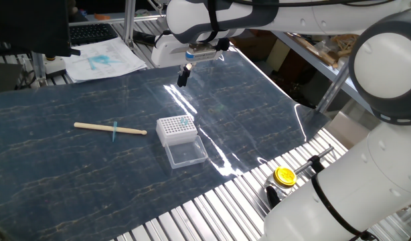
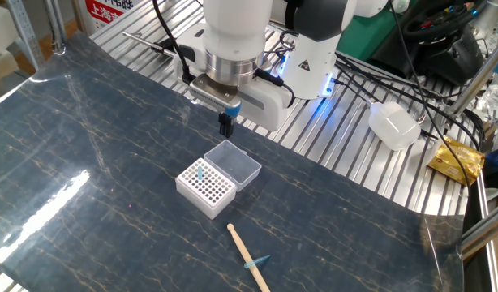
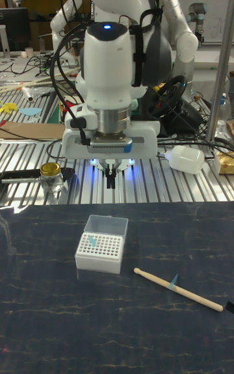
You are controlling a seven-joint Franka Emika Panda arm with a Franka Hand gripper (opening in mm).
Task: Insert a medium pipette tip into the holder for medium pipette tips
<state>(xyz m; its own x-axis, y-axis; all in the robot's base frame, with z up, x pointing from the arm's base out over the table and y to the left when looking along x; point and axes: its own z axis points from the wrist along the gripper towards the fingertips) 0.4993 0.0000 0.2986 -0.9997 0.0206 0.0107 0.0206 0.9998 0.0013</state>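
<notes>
While raised above the tabletop, hand hangs closed and empty beyond the holder.
One medium pipette tip lies across wooden stick, open mat around; another tip stands in the holder. Tall view and one other show jar.

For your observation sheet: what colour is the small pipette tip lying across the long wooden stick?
Translucent blue-teal pipette tip, clearest in the other fixed view, lying across the pale wooden stick.

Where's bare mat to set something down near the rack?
Bare mat lies left of the holder toward the mat's far edge, and between holder and gripper. It is crowded on the near side, where the wooden stick and a pipette tip lie.
</notes>
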